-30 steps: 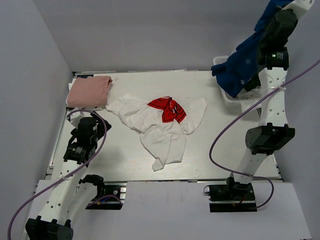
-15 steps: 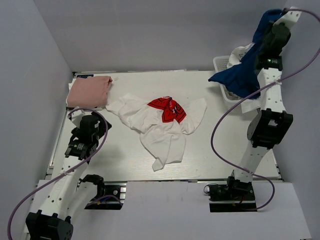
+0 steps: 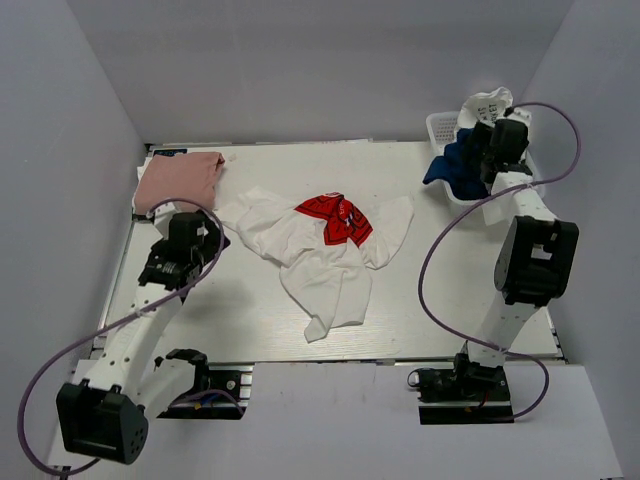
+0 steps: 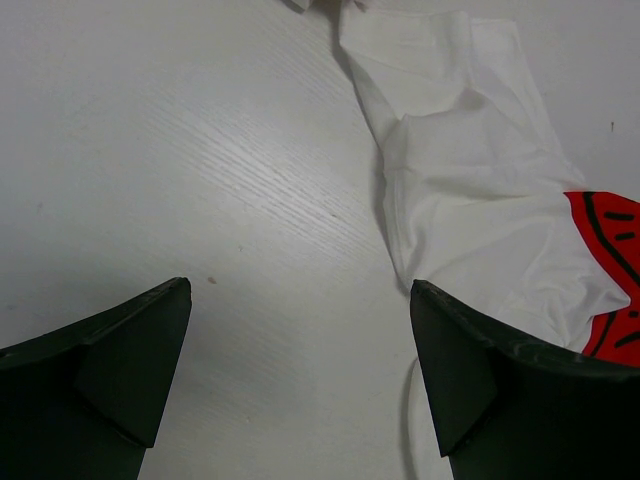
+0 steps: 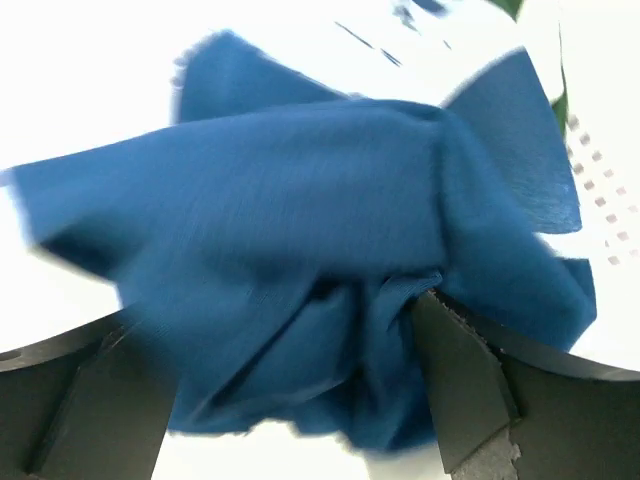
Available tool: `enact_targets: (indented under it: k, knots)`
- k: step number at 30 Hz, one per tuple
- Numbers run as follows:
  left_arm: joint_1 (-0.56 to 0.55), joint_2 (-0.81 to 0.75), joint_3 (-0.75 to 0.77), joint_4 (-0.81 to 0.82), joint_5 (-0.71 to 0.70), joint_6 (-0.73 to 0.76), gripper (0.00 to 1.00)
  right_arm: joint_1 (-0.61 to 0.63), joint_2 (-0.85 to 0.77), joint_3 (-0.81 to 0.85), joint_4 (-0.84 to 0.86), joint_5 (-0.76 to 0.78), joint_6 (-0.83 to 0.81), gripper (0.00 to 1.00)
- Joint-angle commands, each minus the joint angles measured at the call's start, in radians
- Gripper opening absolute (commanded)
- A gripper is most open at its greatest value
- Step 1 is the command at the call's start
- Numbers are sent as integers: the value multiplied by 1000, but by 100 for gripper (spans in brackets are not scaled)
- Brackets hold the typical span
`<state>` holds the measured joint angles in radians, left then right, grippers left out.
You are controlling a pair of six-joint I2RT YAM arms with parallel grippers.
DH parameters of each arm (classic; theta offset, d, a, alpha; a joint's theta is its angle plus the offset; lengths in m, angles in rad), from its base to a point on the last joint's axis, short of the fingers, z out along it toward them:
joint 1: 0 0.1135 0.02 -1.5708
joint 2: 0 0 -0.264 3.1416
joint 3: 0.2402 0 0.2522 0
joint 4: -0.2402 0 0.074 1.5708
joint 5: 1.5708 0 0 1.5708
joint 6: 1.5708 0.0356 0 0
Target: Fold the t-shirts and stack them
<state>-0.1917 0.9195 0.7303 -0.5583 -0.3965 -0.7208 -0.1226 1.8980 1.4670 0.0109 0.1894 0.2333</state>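
Where the bench (image 3: pixel 450 290) spreads pale and wood-grained, the white tee (image 3: pixel 310 255) lies crumpled at its middle, with the red print (image 3: pixel 335 218) facing up on its far part. The pink tee (image 3: pixel 178 180) sits folded at the far left corner, just beside the white one's sleeve. The blue tee (image 3: pixel 455 168) is bunched in and over the left rim of the basket (image 3: pixel 440 125) at the far right corner, and a second white tee (image 3: pixel 487 103) is piled in the basket behind it. The left tool (image 4: pixel 300 290) hovers low over bare bench just left of the white tee's sleeve, released and gripping nothing. The right tool (image 5: pixel 270 310) hangs above the basket, its jaws wide apart and released. The blue tee bunches between and beyond them, and the wrist view is too blurred to show whether the cloth touches either finger.
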Motion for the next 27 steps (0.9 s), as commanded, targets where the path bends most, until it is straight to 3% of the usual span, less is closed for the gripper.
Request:
enact_targets:
  k: [1, 6, 13, 23, 27]
  knots:
    - [5, 83, 78, 63, 59, 41, 100, 92, -171, 101, -56, -44, -41, 90]
    - [5, 249, 136, 146, 120, 86, 100, 211, -327, 9, -213, -10, -91, 90]
    - [-5, 487, 234, 202, 171, 107, 100, 426, -470, -385, -108, 58, 32, 90]
    - [-5, 788, 319, 279, 235, 116, 100, 454, -242, -441, -94, 6, 147, 90]
    - [-5, 887, 380, 225, 235, 126, 88, 454, -124, -386, -98, 54, 181, 90]
